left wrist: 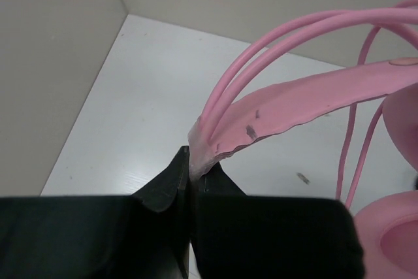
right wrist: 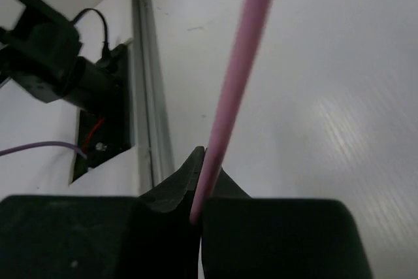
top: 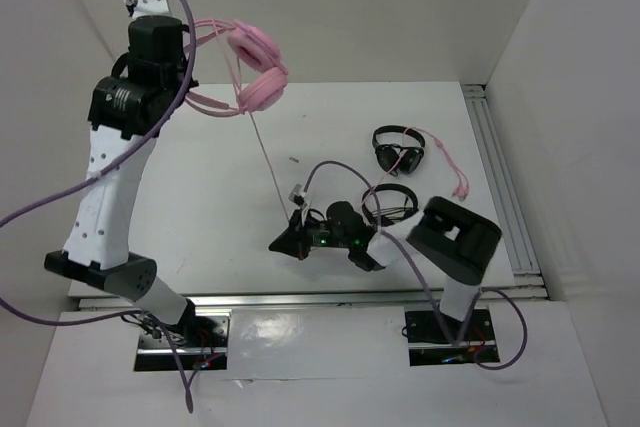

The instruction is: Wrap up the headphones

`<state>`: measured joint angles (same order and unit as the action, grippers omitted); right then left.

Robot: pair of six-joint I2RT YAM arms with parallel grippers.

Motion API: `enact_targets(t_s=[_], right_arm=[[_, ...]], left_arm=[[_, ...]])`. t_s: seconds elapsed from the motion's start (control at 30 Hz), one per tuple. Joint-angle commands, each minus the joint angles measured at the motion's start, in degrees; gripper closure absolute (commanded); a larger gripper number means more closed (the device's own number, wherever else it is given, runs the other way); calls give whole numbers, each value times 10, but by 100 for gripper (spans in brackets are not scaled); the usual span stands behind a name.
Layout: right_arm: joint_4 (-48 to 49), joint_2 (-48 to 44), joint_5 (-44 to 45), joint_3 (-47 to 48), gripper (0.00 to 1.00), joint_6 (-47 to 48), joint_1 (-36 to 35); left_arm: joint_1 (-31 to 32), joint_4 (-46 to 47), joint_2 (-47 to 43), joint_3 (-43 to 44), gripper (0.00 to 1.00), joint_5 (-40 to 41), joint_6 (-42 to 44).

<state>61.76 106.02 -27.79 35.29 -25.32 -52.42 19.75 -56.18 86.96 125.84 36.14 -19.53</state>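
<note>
White table [top: 210,187] under headphones [top: 256,69], cable [top: 268,162] diagonal.

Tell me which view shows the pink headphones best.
Top external: the whole headphones hang lifted, cable running down to the right gripper. Left wrist shows the headband end clamped in the left gripper and part of the earcups; right wrist, only cable pinched between its jaws.

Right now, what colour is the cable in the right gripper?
Pink cable; best in right wrist view.
</note>
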Motion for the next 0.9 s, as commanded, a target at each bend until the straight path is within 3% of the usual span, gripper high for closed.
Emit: enact_targets(t_s=[0.0, 0.2, 0.33, 0.47, 0.57, 0.7, 0.87], right_arm=[[-76, -140, 82, -7, 100, 83, -65], [-338, -281, 177, 53, 100, 188, -138], [-492, -332, 207, 143, 100, 253, -150], [-636, -351, 349, 224, 100, 336, -155], [-693, -344, 431, 294, 100, 399, -150], [-761, -316, 585, 397, 100, 457, -150], [-662, -323, 656, 384, 100, 526, -126]], left_arm=[[-49, 53, 17, -28, 100, -34, -53], [-49, 99, 17, -209, 100, 2, -61], [-8, 100, 23, -309, 100, 42, -23], [17, 117, -11, -418, 100, 17, 24], [38, 155, -70, -500, 100, -26, 84], [71, 185, -125, -542, 100, -88, 135], [103, 159, -174, -553, 100, -192, 158]])
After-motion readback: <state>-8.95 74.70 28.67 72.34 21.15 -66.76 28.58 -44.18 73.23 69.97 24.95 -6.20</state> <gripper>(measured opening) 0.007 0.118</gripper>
